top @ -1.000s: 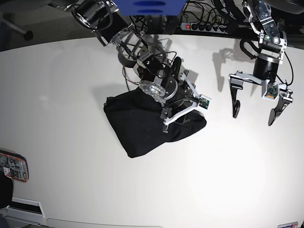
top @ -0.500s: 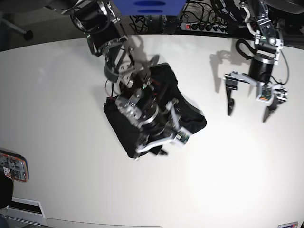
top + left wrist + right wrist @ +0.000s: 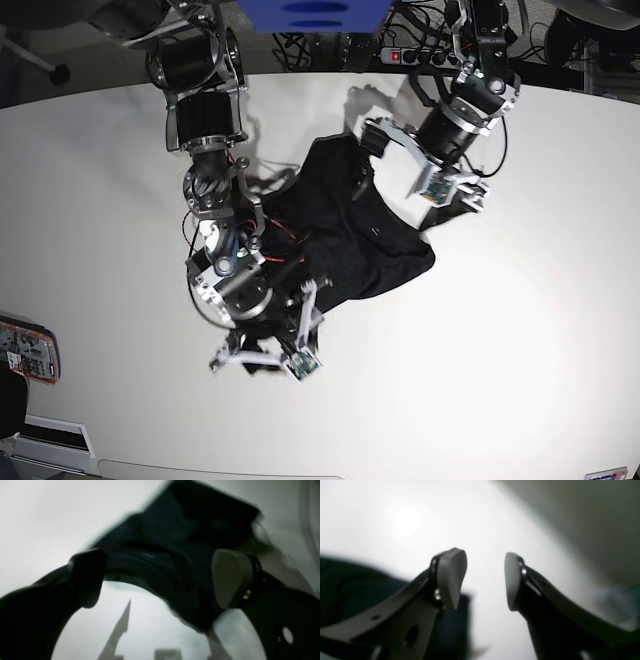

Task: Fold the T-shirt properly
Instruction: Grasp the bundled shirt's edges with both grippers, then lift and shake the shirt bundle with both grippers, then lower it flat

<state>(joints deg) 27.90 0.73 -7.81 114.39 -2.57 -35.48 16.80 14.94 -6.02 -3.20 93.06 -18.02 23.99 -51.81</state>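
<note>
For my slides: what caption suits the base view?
Two arms over a crumpled black T-shirt on a white table, both end effectors at its edges.

Wide-spread left tool [image 3: 160,580] frames the T-shirt [image 3: 180,542].

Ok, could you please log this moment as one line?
T-shirt: bunched on table | left tool: open, over it | right tool: open, empty | fold: unfinished

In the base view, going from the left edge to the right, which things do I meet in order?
Red device at the table edge → right pincer → T-shirt → left pincer.
</note>
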